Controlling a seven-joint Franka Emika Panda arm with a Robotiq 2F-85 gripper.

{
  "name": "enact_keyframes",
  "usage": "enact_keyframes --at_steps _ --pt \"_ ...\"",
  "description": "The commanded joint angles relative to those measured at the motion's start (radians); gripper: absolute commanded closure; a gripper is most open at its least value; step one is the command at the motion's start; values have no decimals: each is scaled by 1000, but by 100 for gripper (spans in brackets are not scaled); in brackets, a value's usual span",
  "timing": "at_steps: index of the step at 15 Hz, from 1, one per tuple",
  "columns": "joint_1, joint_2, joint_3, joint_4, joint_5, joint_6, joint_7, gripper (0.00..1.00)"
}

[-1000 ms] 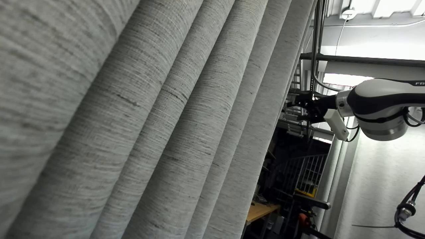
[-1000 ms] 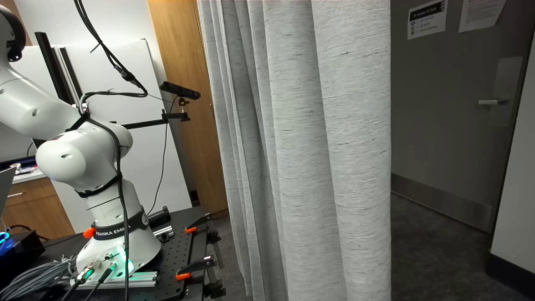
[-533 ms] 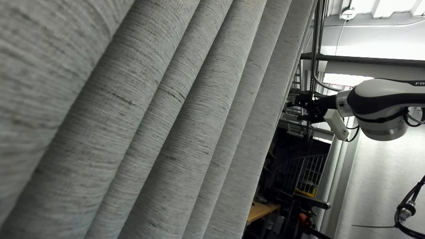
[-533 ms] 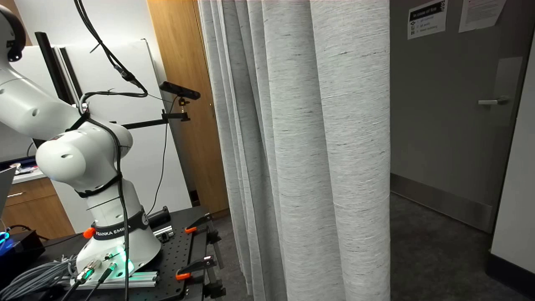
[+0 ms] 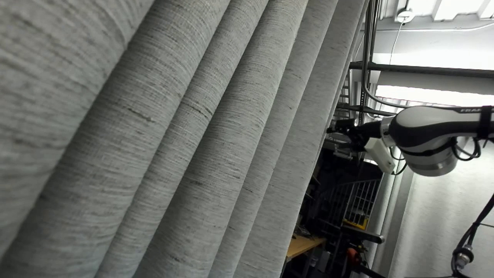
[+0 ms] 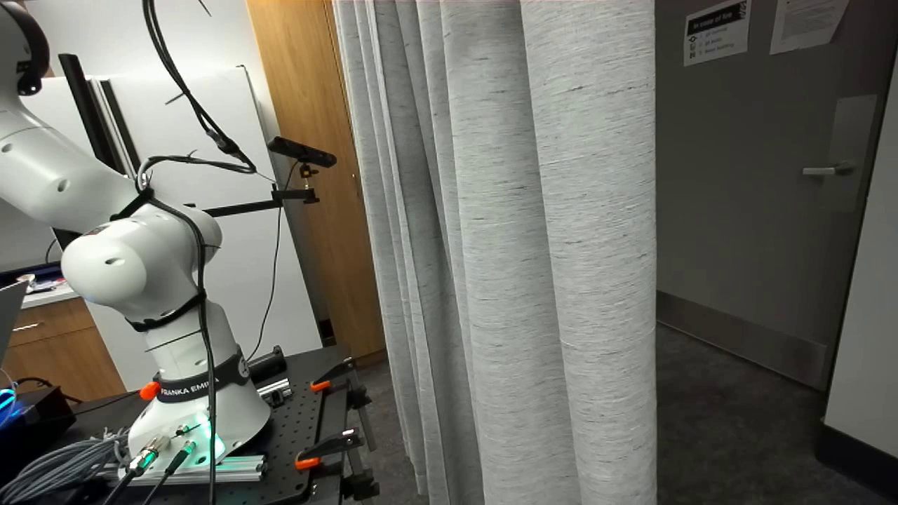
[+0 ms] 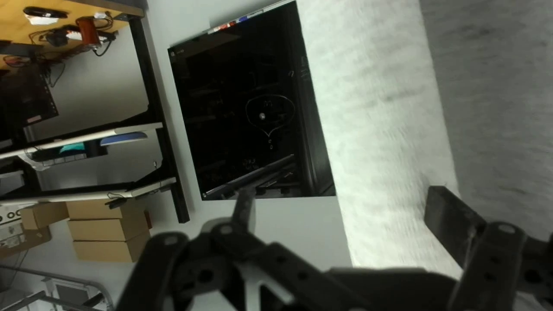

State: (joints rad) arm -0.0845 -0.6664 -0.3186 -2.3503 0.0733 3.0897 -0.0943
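Well, the gripper (image 7: 343, 207) shows along the bottom of the wrist view with its fingers (image 7: 451, 220) spread wide apart; the pale grey curtain (image 7: 380, 112) takes up the upper right and right of that frame, its bright edge running down between the two fingertips; the fingertip at the right of the frame overlaps the cloth, though I cannot tell whether it touches; a black board (image 7: 242, 95) with a faint white drawing fills the upper middle, shelves (image 7: 134, 129) stand at the left, a wooden desk (image 7: 13, 28) shows in the upper left corner and cardboard boxes (image 7: 103, 231) are stacked at the lower left.

In an exterior view the white and black arm (image 5: 428, 127) reaches in from the right edge, the gripper appearing right beside the border of the curtain, whose slanting folds cover the left and middle; in an exterior view the arm's base (image 6: 203, 414) stands at the lower left on a black perforated table (image 6: 298, 407), the curtain hangs down the middle, and a grey door (image 6: 744, 210) is at the right.
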Motion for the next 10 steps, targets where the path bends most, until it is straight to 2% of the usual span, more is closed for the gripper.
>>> enact_keyframes --at_steps 1,3,5,6,7,9,10 --pt "88 200 -89 1 24 233 -8 0" --pt "151 274 -142 25 23 280 8 0" --pt "237 311 -205 39 11 261 18 0" --pt "266 327 -222 49 18 245 30 5" --pt "329 327 -261 55 10 247 31 26" --pt "412 330 -319 69 5 242 40 31" --pt "447 330 -346 76 6 241 42 37"
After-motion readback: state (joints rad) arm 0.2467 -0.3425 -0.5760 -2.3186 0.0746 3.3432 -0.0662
